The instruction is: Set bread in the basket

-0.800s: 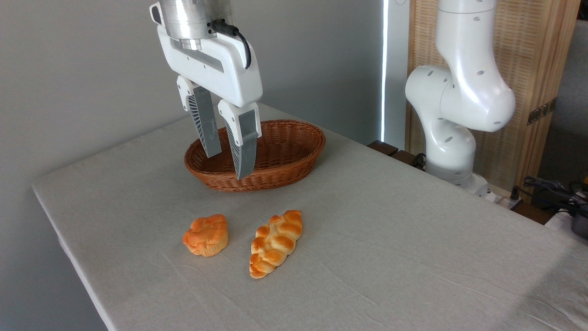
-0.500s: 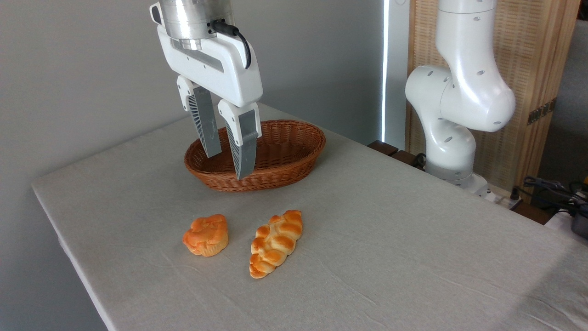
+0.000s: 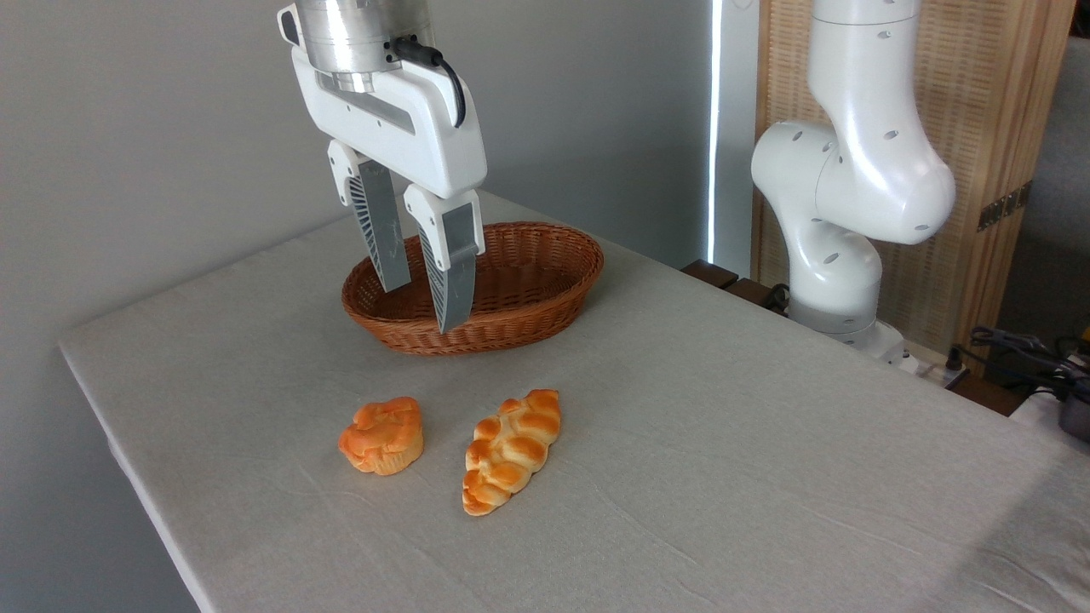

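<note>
The bread [image 3: 382, 436], a small roundish orange bun with a lumpy top, lies on the table near its left front edge. Behind it stands the basket [image 3: 528, 281], an oval brown wicker one with low sides and nothing visible inside. My gripper [image 3: 423, 308] hangs in the air in front of the basket's left part, fingers pointing down and open, with nothing between them. It is well above and behind the bun.
A longer braided golden loaf [image 3: 511, 449] lies just right of the bun. The arm's white base [image 3: 839, 264] stands at the table's far right edge. A grey cloth covers the table [image 3: 724, 477]; cables [image 3: 1022, 349] lie at the far right.
</note>
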Controlling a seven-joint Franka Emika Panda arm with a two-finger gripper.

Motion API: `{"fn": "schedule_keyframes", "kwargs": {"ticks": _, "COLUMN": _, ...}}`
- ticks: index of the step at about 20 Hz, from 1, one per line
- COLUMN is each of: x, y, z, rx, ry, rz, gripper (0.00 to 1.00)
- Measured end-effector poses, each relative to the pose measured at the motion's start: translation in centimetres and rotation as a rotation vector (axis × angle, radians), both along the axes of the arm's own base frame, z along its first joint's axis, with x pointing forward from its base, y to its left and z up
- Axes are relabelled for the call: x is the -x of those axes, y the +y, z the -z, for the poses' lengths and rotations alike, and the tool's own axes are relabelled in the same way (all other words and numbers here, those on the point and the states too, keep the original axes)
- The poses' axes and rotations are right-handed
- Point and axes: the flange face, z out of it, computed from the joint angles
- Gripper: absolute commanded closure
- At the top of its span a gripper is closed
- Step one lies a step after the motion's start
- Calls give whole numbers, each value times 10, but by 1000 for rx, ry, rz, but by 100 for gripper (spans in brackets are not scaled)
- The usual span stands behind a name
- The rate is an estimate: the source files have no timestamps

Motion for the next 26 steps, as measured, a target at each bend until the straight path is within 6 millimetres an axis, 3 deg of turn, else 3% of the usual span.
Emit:
{"fn": "schedule_keyframes", "kwargs": {"ticks": 13, "x": 0, "y": -5, "z": 1, "rx": 0, "ry": 2, "rz": 9, "gripper": 0}}
{"fn": "schedule_keyframes", "kwargs": {"ticks": 19, "x": -4, "y": -37, "z": 11, "rx": 1, "ry": 8, "rz": 66, "gripper": 0}}
{"fn": "schedule_keyframes", "kwargs": {"ticks": 26, "x": -12, "y": -64, "z": 49, "rx": 1, "ry": 24, "rz": 108, "gripper": 0}}
